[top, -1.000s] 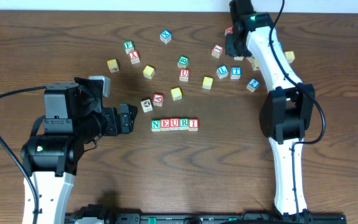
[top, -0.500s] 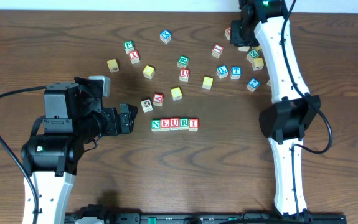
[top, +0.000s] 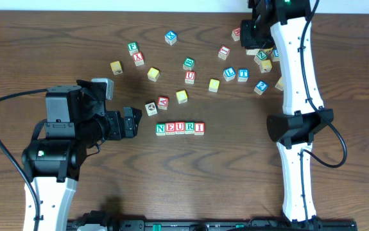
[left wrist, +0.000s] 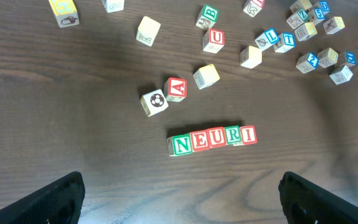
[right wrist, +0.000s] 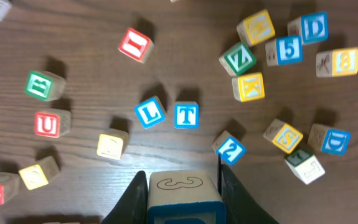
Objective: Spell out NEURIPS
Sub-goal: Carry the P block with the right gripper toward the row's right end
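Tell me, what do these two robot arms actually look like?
The left arm and right arm both have white tube sections joined by bulky black joints, each with a thin black cable looping outside and a small green light. The left gripper and right gripper have black fingers.

Matt wooden cubes (left wrist: pixel 211 138) with painted faces sit on a grained wood table (left wrist: pixel 73 130).
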Controlling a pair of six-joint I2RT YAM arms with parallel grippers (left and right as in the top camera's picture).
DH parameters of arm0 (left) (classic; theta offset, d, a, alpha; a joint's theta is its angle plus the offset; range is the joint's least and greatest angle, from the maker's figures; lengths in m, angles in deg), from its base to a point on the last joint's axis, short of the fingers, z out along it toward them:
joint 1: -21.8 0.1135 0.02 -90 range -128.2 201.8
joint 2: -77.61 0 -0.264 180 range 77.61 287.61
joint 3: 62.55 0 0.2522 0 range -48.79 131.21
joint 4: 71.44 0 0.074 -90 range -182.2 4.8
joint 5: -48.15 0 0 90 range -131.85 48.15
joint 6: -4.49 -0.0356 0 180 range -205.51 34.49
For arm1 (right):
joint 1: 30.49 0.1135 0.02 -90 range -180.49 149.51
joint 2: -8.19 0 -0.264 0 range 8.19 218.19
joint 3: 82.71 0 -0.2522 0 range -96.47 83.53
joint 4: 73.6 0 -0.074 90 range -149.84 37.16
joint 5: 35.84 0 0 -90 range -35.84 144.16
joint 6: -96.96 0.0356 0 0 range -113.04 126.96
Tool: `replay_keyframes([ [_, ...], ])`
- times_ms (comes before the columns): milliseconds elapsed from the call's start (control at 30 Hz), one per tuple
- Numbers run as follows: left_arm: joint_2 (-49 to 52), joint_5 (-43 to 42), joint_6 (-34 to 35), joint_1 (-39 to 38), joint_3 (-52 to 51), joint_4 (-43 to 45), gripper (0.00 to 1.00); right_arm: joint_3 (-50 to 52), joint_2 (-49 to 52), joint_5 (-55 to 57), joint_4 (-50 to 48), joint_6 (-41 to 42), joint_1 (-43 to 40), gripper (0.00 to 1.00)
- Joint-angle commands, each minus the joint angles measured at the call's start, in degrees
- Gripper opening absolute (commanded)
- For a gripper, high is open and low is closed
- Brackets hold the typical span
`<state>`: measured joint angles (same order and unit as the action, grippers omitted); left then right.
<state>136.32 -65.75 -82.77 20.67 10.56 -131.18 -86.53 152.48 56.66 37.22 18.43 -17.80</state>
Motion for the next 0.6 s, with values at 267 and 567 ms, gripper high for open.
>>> replay_keyframes([
  [267, -0.37, -0.50, -0.59, 0.35, 0.76, 0.11, 0.98, -1.46, -3.61, -1.22, 0.28, -1.70, 0.72, 0.02],
  [567, -0.37, -0.50, -0.57, 0.35, 0.76, 0.11, 0.98, -1.20, -3.61, -1.09, 0.26, -1.95, 1.25, 0.08],
])
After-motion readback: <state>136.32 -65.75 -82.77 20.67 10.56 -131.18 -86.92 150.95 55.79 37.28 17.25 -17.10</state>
